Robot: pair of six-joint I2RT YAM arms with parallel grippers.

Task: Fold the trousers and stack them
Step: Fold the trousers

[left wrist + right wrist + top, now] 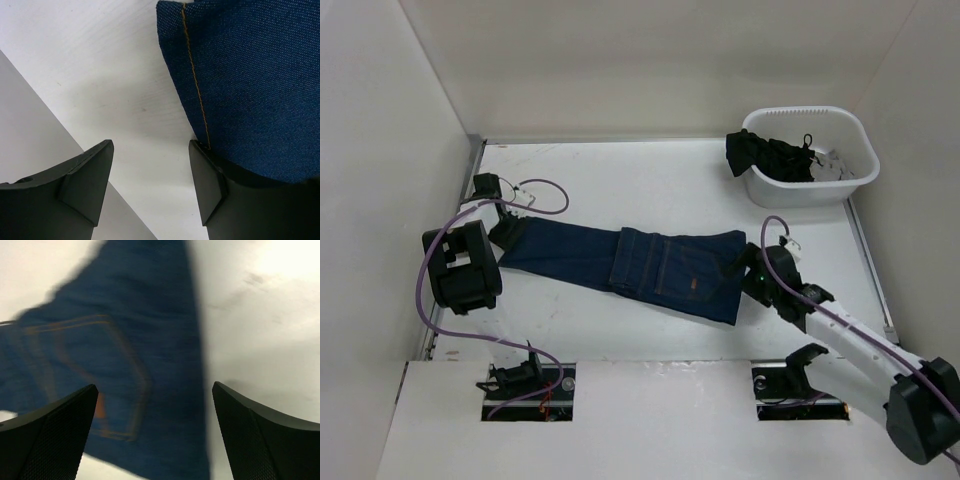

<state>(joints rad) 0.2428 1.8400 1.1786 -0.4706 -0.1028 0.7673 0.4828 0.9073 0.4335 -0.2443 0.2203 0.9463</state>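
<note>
Light falls evenly from above in the overhead view: the white bench [650, 180] is bright, nearly washed out, and the shadows on it are soft and faint. The left wrist picture is sharp — the weave and orange stitching of the trousers [250, 90] read clearly, with a broad grey shadow on the bench beside them. The right wrist picture is smeared by motion blur — stitching and cloth edges run together, though the right end effector [154, 386] itself is crisp. Glare blooms at upper right.
</note>
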